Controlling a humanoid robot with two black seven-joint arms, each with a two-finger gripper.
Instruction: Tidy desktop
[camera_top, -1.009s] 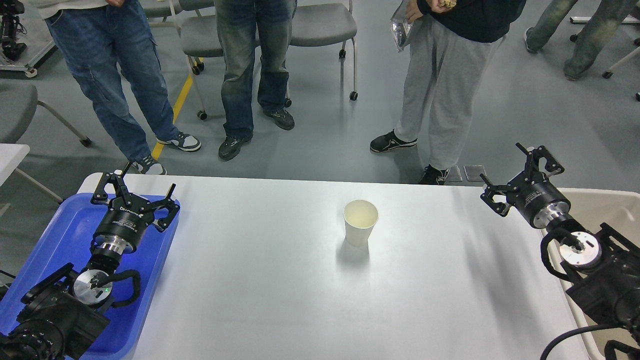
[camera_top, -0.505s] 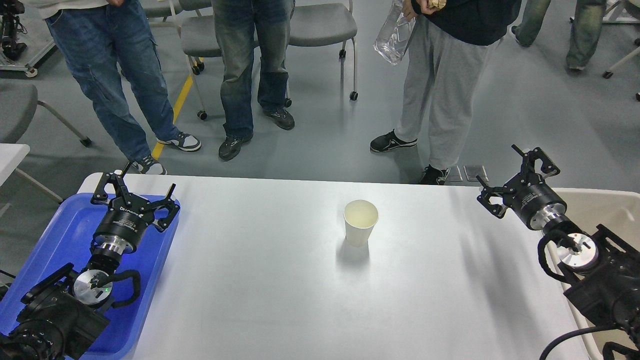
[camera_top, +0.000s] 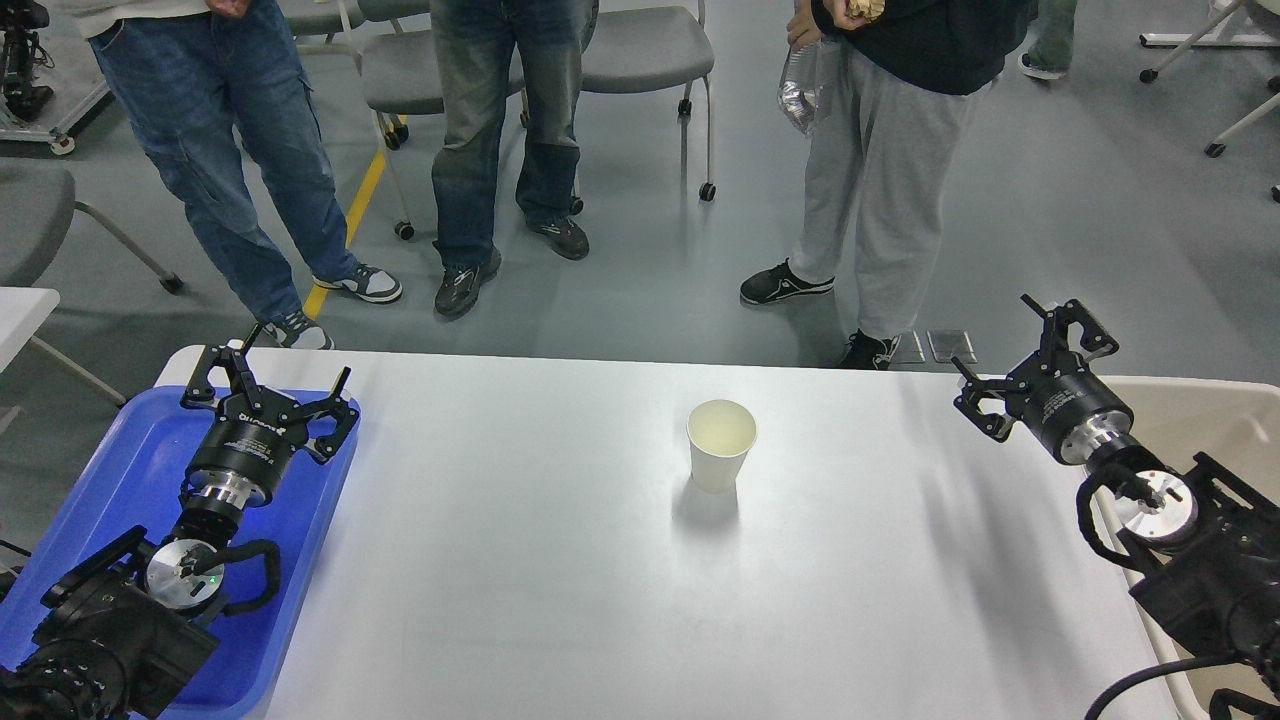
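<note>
The white desktop (camera_top: 520, 580) fills the lower view. One white paper cup (camera_top: 720, 444) stands upright near its middle, open end up. My left gripper (camera_top: 268, 380) is open and empty above the blue plastic tray (camera_top: 110, 470) at the left edge, far left of the cup. My right gripper (camera_top: 1022, 362) is open and empty above the desktop's far right corner, well right of the cup and beside the beige bin (camera_top: 1210, 420).
Three people (camera_top: 880, 180) stand on the grey floor just beyond the table's far edge. Wheeled chairs (camera_top: 640, 50) stand behind them. A second white table corner (camera_top: 20, 310) shows at the far left.
My right gripper has shifted slightly left and down. The left arm and the cup have not moved. The people behind the table have barely moved their feet.
</note>
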